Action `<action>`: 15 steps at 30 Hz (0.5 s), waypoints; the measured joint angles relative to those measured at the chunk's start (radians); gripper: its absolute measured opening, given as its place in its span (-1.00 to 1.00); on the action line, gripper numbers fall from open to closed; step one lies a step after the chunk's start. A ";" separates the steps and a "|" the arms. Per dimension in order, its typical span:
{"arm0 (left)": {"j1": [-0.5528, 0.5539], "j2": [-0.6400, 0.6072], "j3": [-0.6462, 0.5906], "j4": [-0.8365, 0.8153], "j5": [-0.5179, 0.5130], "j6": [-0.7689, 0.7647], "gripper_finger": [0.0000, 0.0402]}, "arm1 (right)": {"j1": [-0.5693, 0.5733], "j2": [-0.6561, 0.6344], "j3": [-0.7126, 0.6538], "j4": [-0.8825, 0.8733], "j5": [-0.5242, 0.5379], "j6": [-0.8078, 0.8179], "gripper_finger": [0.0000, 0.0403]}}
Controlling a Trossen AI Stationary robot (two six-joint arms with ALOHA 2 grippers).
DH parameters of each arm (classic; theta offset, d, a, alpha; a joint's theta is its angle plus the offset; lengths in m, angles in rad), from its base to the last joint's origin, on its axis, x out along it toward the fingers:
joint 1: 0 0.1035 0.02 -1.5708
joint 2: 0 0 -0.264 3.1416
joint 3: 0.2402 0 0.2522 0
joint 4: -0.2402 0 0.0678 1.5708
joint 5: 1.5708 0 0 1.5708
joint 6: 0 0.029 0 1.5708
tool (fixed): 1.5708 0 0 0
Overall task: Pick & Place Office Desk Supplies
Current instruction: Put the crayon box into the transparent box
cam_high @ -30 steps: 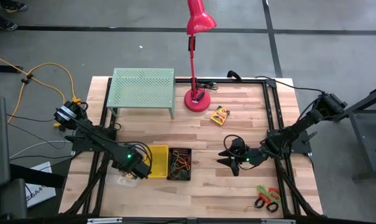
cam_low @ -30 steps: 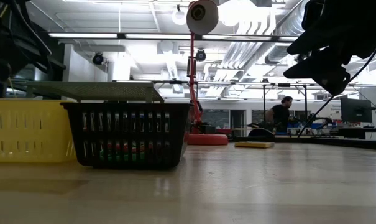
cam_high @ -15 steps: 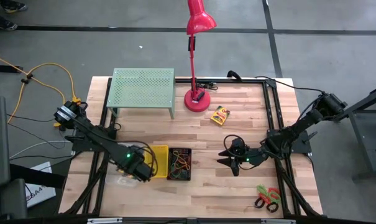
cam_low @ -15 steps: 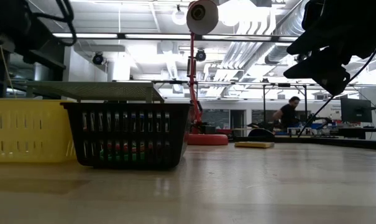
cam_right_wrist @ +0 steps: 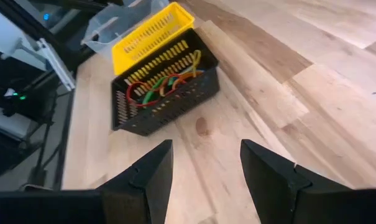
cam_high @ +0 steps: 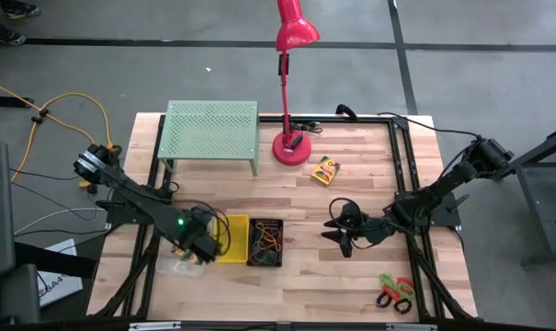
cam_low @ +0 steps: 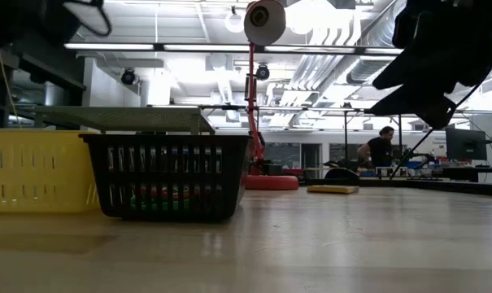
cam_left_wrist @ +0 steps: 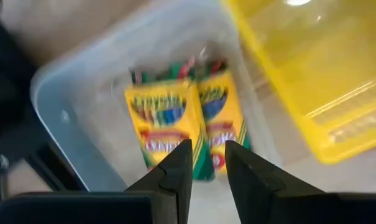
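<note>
Two yellow crayon boxes (cam_left_wrist: 166, 121) (cam_left_wrist: 220, 118) lie side by side in the clear bin (cam_left_wrist: 63, 106) at the table's near left. My left gripper (cam_left_wrist: 206, 163) hangs above them, pointing down, open by a narrow gap with nothing between its fingers. In the high view my left gripper (cam_high: 202, 250) stands over the clear bin (cam_high: 182, 268). A third crayon box (cam_high: 325, 170) lies flat on the table near the lamp's foot. Scissors (cam_high: 396, 292) lie at the near right. My right gripper (cam_high: 331, 232) waits open above the table's middle right, slanting toward the black mesh bin (cam_right_wrist: 166, 93).
The yellow bin (cam_high: 233, 237) and the black mesh bin (cam_high: 266, 242), which holds coloured loops (cam_right_wrist: 163, 87), stand side by side beside the clear bin. A light-green perforated rack (cam_high: 210, 133) and a red desk lamp (cam_high: 291, 147) stand at the far side. A person (cam_low: 381, 146) shows in the room behind.
My left gripper has risen and shifted sideways above the clear bin and its wrist has rolled; in the low view the arm has climbed but still shows at the top left. Its fingers keep the same gap. The crayon boxes stay in the bin.
</note>
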 joint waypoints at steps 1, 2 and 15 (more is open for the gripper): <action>0.003 -0.024 0.003 0.001 -0.026 0.025 -0.55 | -0.009 0.000 0.000 -0.003 0.000 0.000 -0.13; 0.009 -0.047 0.006 0.003 -0.056 0.051 -0.55 | -0.019 0.000 0.000 -0.003 0.000 0.000 -0.13; 0.156 -0.215 0.009 0.163 -0.444 0.550 -0.55 | -0.237 0.000 0.000 -0.007 -0.004 -0.132 -0.13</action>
